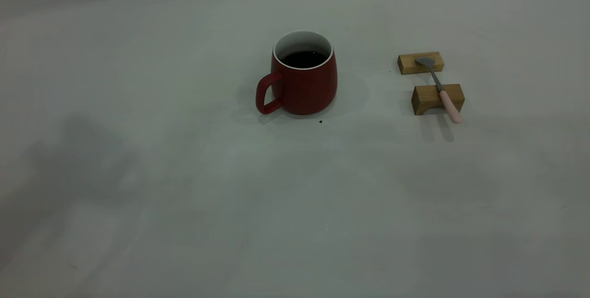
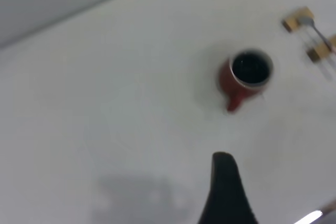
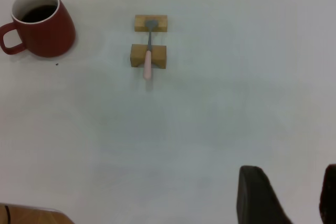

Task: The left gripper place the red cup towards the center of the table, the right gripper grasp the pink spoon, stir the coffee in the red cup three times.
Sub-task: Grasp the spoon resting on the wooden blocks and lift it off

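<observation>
The red cup (image 1: 304, 76) stands upright on the pale counter (image 1: 184, 196), near the middle and a little toward the far edge in the exterior view, its loop handle turned toward that view's left and slightly toward the camera. Dark coffee (image 1: 303, 59) fills it below the white rim. A tiny dark speck (image 1: 321, 122) lies on the counter just in front of the cup. To the cup's right, well apart from it, the pink spoon (image 1: 440, 89) rests across two tan wooden blocks: its grey bowl sits on the far block (image 1: 408, 63) and its shaft crosses the near block (image 1: 426, 98). Its long axis runs roughly front to back, slightly slanted, with the pink handle pointing toward the camera and overhanging the near block. The left gripper (image 2: 227, 190) shows only as one dark wedge-shaped tip in its wrist view, high over bare counter and well away from the cup; I cannot tell how its jaws stand. The right gripper (image 3: 294, 195) hangs well clear of the spoon, its jaws about half open with a gap between the two dark fingers (image 3: 257, 195).
</observation>
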### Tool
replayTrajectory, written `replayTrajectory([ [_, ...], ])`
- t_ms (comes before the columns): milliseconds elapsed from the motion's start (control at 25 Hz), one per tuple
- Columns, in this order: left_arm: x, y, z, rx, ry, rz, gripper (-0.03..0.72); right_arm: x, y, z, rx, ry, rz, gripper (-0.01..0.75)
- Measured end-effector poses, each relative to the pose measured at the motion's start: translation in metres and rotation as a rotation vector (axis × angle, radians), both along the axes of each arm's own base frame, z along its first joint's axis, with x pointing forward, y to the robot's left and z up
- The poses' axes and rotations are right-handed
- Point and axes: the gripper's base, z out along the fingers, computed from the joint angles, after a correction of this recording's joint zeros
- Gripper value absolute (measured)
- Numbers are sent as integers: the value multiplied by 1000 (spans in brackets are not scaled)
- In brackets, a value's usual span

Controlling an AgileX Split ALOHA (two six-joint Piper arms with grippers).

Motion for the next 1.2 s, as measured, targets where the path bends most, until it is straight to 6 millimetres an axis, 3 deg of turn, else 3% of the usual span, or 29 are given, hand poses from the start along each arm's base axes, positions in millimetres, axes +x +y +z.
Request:
replayTrajectory([
  [120,-41,8,-23,-1,50,12,586,0,0,0,0,0,0,331],
  [440,-127,24,-122,15,252,56,586,0,0,0,0,0,0,331],
  [760,-178,40,-184,64,257,98,586,0,0,0,0,0,0,331],
  [840,-187,42,-191,60,216,103,586,0,0,0,0,0,0,331],
  [1200,-221,49,-184,-5,-55,121,586,0,1,0,6,0,4,331],
])
